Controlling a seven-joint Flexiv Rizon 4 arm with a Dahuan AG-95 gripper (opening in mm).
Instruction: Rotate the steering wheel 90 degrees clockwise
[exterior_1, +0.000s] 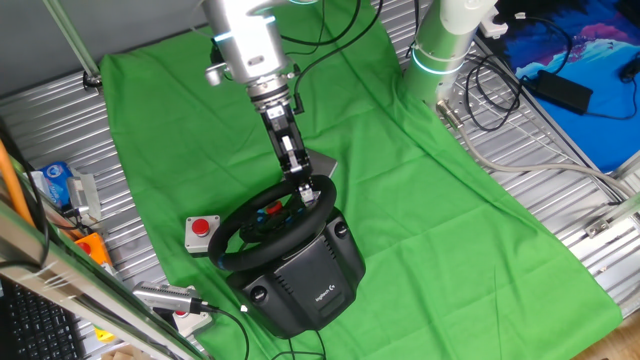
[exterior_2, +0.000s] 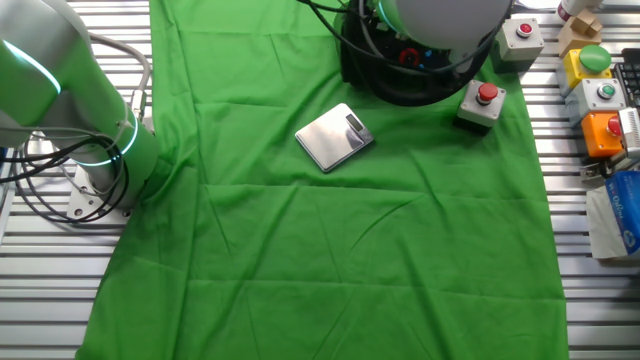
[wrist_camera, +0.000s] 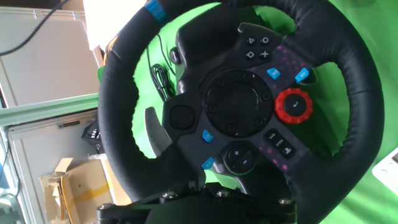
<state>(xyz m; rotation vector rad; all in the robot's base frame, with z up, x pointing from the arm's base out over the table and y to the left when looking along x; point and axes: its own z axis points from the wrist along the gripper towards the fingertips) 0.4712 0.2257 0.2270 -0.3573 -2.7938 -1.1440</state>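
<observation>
The steering wheel (exterior_1: 262, 222) has a black rim and sits tilted on its bulky black base (exterior_1: 305, 280) at the near end of the green cloth. My gripper (exterior_1: 308, 188) reaches down from above and is shut on the far right part of the rim. In the hand view the steering wheel (wrist_camera: 118, 99) fills the frame, its hub (wrist_camera: 236, 106) showing a red dial and blue buttons and sitting turned. There the rim runs into my gripper (wrist_camera: 196, 190) at the bottom edge. In the other fixed view my arm hides most of the wheel; only part of its rim and hub shows.
A small grey box with a red button (exterior_1: 203, 232) stands left of the wheel. A silver scale (exterior_2: 335, 137) lies on the green cloth (exterior_2: 330, 250) just beyond the wheel. More button boxes (exterior_2: 595, 95) and cables line the table's edges. The arm's white pedestal (exterior_1: 440, 45) stands at the back.
</observation>
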